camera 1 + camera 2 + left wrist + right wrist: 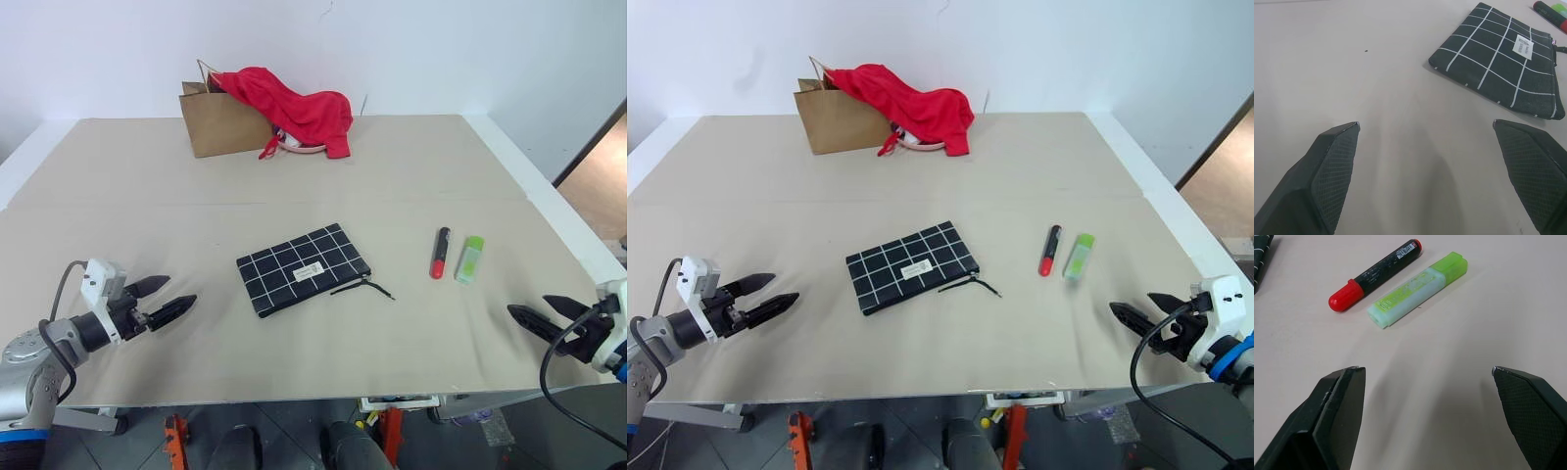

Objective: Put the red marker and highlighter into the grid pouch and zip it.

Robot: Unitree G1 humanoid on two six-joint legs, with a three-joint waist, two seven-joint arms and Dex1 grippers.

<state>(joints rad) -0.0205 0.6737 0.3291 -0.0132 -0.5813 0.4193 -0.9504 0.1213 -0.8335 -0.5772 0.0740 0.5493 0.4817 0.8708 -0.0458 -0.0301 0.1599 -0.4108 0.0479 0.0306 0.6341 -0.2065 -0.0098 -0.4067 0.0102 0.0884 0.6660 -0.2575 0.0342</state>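
So you've got a beige worktop [294,176] against a white wall. Grid pouch [303,268] lies flat mid-worktop, zipper cord trailing right. Red marker [440,253] and highlighter [469,259] lie side by side right of it, just apart. Left end effector [167,298] and right end effector [536,314] hover near the front edge, fingers spread, empty. Brown paper bag [217,122] with red cloth [294,106] sits at the back.

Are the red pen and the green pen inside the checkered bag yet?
No. The red marker and highlighter lie side by side on the table, apart from the grid pouch.
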